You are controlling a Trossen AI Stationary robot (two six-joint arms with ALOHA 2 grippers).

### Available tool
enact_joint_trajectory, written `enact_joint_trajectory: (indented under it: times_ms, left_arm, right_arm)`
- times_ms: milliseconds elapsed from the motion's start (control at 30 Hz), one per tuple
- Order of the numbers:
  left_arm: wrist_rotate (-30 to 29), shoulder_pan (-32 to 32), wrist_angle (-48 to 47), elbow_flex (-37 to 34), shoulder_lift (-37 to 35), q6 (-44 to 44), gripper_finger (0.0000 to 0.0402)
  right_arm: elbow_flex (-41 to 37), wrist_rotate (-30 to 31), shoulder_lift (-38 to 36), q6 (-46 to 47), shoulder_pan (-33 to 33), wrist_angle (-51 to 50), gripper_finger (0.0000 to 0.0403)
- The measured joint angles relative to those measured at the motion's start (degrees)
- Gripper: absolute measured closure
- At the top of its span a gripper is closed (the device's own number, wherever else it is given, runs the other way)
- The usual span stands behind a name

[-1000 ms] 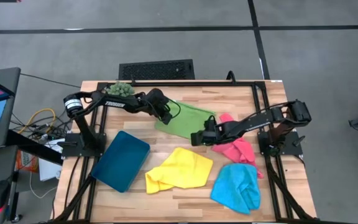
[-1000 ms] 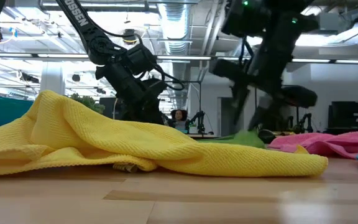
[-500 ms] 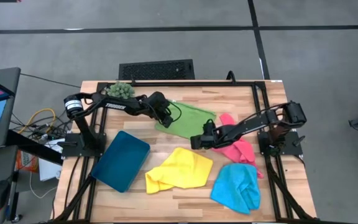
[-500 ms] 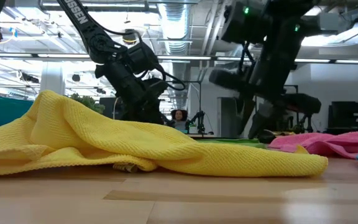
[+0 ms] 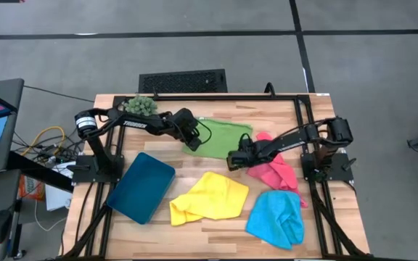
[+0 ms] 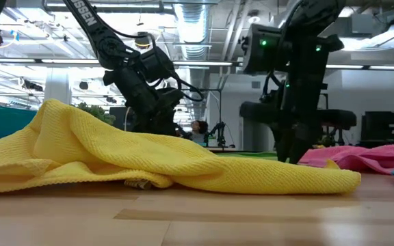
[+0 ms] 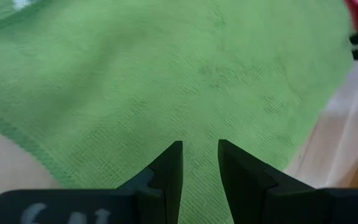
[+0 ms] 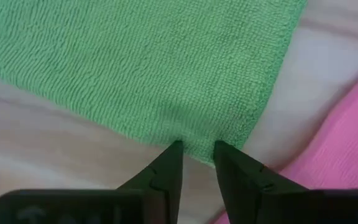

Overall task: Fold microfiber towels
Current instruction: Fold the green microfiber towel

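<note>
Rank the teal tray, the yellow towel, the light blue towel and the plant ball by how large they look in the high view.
1. yellow towel
2. teal tray, close to the yellow towel, so that order is unsure
3. light blue towel
4. plant ball, clearly smallest

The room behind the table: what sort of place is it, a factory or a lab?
Probably a robotics lab or workshop. Exposed ceiling ducts and strip lights run overhead, a second robot arm rig stands farther back, and the wooden table carries a black metal frame holding the arms.
</note>
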Motion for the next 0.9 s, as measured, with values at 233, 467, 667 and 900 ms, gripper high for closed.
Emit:
enact_joint_trajectory:
  times_ms: [233, 467, 667, 900]
  left_arm:
    - [0.0, -2.0, 0.0, 0.0, 0.0, -0.6, 0.0309]
    - [1.6, -3.4, 3.2, 0.0, 0.0, -1.0, 0.0309]
    - [11.5, -0.9, 9.3, 0.0, -2.5, -5.5, 0.0309]
    - [15.6, -0.2, 14.4, 1.3, -3.9, -7.4, 0.0305]
  right_arm:
    - [-0.2, -0.6, -1.4, -6.5, -4.3, -0.9, 0.0283]
    - [-0.2, -0.1, -8.2, -9.7, -6.8, -3.8, 0.0283]
    - [-0.1, 0.0, -14.4, -8.0, -7.8, -7.4, 0.0283]
    - [-0.1, 2.8, -18.0, -2.8, -7.8, -14.0, 0.0283]
